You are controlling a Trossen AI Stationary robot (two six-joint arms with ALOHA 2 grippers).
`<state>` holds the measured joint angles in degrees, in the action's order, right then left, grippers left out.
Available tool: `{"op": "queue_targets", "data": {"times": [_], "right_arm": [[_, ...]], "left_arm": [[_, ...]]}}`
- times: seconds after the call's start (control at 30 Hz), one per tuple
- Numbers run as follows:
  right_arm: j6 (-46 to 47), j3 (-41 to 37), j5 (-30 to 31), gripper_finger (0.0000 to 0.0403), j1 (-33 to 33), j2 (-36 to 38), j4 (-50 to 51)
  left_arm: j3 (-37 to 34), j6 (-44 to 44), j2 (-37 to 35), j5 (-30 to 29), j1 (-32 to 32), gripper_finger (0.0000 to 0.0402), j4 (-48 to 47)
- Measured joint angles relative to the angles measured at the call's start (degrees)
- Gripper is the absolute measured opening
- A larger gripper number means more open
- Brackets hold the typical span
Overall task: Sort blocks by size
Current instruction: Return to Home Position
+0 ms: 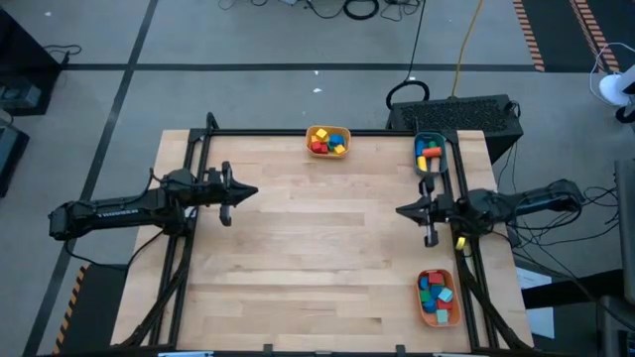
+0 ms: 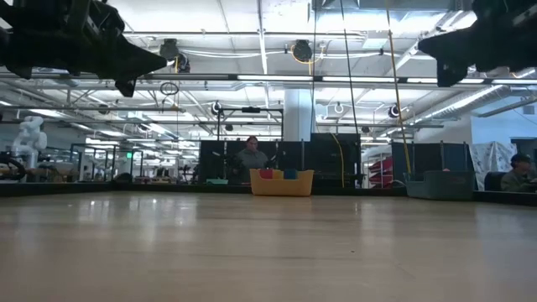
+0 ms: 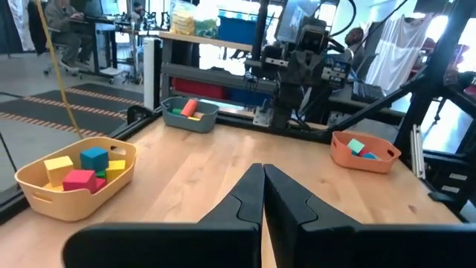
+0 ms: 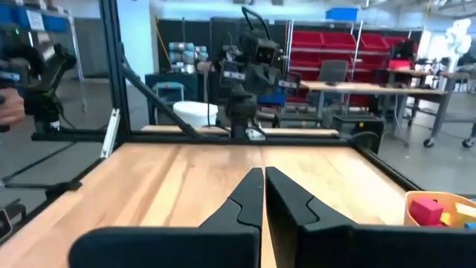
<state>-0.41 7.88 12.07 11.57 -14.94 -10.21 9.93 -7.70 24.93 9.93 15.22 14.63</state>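
The blocks lie in three bins. The yellow bin at the table's far edge holds red, yellow and blue blocks. The teal bin at the far right holds red, yellow and green blocks. The orange bin at the near right holds several blue, green, cyan and red blocks. My left gripper is shut and empty, raised over the table's left side. My right gripper is shut and empty, raised over the right side. The two point at each other.
A black frame runs along the table's far and side edges. The wooden table top between the grippers is bare. People sit at desks in the room beyond.
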Motion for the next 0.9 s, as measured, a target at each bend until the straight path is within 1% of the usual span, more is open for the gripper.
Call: {"op": "queue_targets", "data": {"times": [0.1,0.3,0.43,0.73,0.9], "right_arm": [[0.36,-1.57,-0.06,0.0000,-0.45,-0.48,-3.17],[1.62,-2.98,-0.73,0.0000,-2.42,-1.32,-4.06],[2.64,-4.89,-2.13,0.0000,-3.70,-1.64,-7.14],[5.56,-5.58,-3.71,0.0000,-6.06,-3.57,-7.14],[5.77,-5.58,-6.42,0.0000,-7.53,-3.69,-7.58]], "left_arm": [[0.00,0.61,0.00,0.11,0.02,0.0013,-0.12],[-0.18,-0.49,-1.03,1.31,0.00,0.0004,-1.09],[-3.13,-0.96,-4.49,0.90,0.00,0.0006,-0.36],[-9.15,-2.54,-13.31,0.52,0.00,0.0006,-0.19],[-9.53,-2.50,-16.87,0.41,0.00,0.0006,-3.76]]}}
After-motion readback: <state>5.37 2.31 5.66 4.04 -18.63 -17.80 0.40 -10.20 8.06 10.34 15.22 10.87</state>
